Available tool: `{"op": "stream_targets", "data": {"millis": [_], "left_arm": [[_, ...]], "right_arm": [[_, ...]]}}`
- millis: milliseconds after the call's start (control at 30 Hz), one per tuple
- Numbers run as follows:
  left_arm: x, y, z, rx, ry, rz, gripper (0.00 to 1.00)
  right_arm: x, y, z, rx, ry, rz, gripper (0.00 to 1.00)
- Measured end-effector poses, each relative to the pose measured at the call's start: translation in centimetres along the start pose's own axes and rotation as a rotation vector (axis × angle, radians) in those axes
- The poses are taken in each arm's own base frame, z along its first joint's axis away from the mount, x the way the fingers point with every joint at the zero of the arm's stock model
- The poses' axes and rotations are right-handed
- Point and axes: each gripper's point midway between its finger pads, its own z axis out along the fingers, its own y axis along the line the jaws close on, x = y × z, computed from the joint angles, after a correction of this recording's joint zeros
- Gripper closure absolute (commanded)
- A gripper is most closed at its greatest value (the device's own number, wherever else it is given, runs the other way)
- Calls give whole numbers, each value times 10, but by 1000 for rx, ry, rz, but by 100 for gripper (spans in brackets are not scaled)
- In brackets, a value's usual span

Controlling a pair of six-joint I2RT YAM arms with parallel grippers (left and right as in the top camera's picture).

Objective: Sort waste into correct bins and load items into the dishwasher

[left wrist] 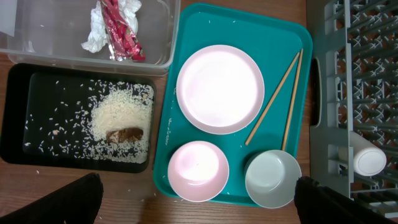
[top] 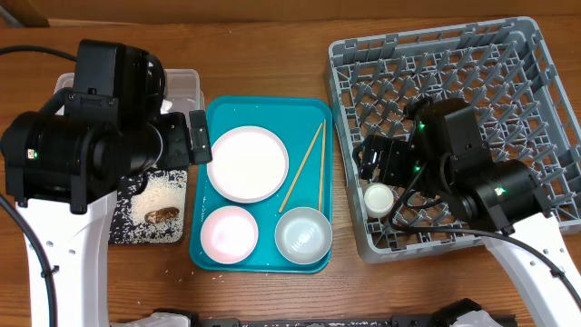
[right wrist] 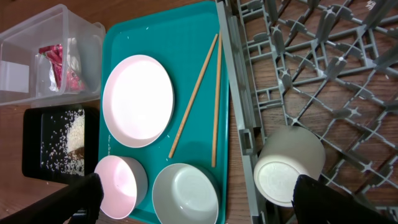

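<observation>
Right gripper (right wrist: pixel 196 190) gapes wide near cup (right wrist: pixel 289 174) at rack (right wrist: pixel 348 74) edge.

wrapper (left wrist: pixel 118 31) in tub (left wrist: pixel 166 43), rice (left wrist: pixel 121 112) in shallow tray (left wrist: pixel 15 124), cup (left wrist: pixel 367 157) in rack (left wrist: pixel 317 155), seemingly tipped

Black motor housings (top: pixel 91 145), white links (top: pixel 54 263)

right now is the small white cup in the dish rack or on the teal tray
In the rack. The small white cup sits among the grey dish rack's pegs near its tray-side edge, base showing.
</observation>
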Motion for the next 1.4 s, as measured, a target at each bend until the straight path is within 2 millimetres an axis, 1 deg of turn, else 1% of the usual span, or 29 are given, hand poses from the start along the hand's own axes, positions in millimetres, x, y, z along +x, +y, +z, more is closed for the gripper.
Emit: {"op": "stream_targets", "data": {"millis": [133, 200, 267, 367, 433, 500, 567, 667, 733, 800, 867, 967, 1100, 1133, 1300, 1400], "left_arm": [[2, -1, -3, 6, -9, 6, 0], [-1, 0, -13, 9, -64, 8, 0], [-17, -1, -32, 31, -205, 4, 0], [-34, -3, -62, 86, -430, 5, 0], [-34, -2, -71, 106, -525, 9, 0], [-32, -1, -74, 128, -615, 23, 0], [-21, 2, -64, 134, -660, 46, 0], [-6, 3, -42, 148, -707, 95, 0], [7, 4, -26, 158, -723, 122, 0], [25, 7, -9, 169, -741, 143, 0], [40, 11, 2, 181, -769, 153, 0], [55, 15, 13, 196, -830, 161, 0], [67, 16, 31, 223, -908, 169, 0], [71, 16, 41, 234, -931, 173, 0], [84, 14, 71, 276, -976, 191, 0], [90, 14, 84, 287, -996, 195, 0]], "right_arm": [[0, 0, 0, 0, 0, 0, 0], [0, 0, 0, 1, 0, 0, 0], [0, 0, 0, 0, 0, 0, 0], [0, 0, 0, 0, 0, 0, 0], [0, 0, 0, 0, 0, 0, 0], [0, 0, 0, 0, 0, 0, 0], [0, 0, 0, 1, 0, 0, 0], [0, 0, 0, 0, 0, 0, 0], [0, 0, 0, 0, 1, 0, 0], [0, 0, 0, 0, 1, 0, 0], [0, 0, 0, 1, 1, 0, 0], [0, 0, 1, 2, 2, 0, 0], [0, 0, 1, 1, 2, -1, 0], [0, 0, 1, 1, 2, 0, 0], [0, 0, 1, 2, 2, 0, 0], [1, 0, 1, 1, 3, 1, 0]]}}
